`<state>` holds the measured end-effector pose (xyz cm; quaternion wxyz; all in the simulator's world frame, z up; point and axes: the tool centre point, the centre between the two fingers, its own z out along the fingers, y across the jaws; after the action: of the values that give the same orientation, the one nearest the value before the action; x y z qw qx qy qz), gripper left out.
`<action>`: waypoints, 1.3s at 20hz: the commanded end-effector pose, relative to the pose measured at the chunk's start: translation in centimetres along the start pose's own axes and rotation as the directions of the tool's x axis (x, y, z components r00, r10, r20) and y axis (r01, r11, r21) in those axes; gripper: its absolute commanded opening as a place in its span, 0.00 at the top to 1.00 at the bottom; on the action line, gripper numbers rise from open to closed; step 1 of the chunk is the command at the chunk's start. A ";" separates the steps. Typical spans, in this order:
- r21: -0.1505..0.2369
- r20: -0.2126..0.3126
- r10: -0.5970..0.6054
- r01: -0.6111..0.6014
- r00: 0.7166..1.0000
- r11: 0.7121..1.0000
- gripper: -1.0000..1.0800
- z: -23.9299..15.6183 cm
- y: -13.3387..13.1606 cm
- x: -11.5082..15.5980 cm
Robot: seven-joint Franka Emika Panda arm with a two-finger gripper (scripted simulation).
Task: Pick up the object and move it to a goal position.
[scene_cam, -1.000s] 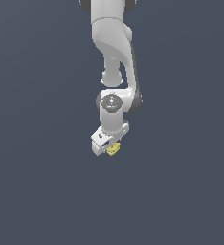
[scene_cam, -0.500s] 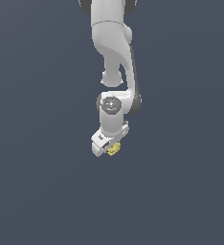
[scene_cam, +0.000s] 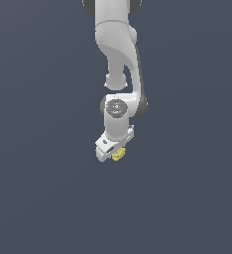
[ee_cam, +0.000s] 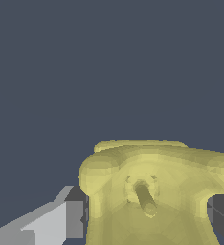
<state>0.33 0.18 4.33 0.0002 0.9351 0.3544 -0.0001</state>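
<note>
The object [scene_cam: 119, 154] is a tiny pale-yellow lumpy piece. In the exterior view it shows just under the white gripper [scene_cam: 114, 152], partly hidden by the hand. In the wrist view the object [ee_cam: 147, 191] fills the space between the two fingers [ee_cam: 61, 225], with a small stub pointing toward the camera. The grey pads press against both of its sides. The gripper is shut on the object. The white arm hangs down from the top of the exterior view.
A plain dark grey-blue surface [scene_cam: 43, 188] fills the exterior view all around the arm. No other objects or markers show in either view.
The arm and the held object stay at nearly the same place across the frames. No visible change in the grip.
</note>
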 end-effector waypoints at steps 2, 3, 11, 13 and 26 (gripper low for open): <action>0.000 -0.001 -0.001 0.001 1.000 1.000 1.00 -0.9 -0.9 0.5; 0.000 -0.001 -0.001 0.001 1.000 1.000 1.00 -1.2 -1.3 0.7; -0.001 0.000 -0.002 0.002 1.000 1.000 1.00 -6.3 -6.4 3.4; -0.001 0.000 -0.002 0.002 1.000 1.000 1.00 -8.0 -8.2 4.4; 0.000 0.000 -0.002 0.002 1.000 1.000 1.00 -17.4 -17.6 9.9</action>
<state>-3.75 19.02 20.93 0.0006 0.9345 0.3561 0.0006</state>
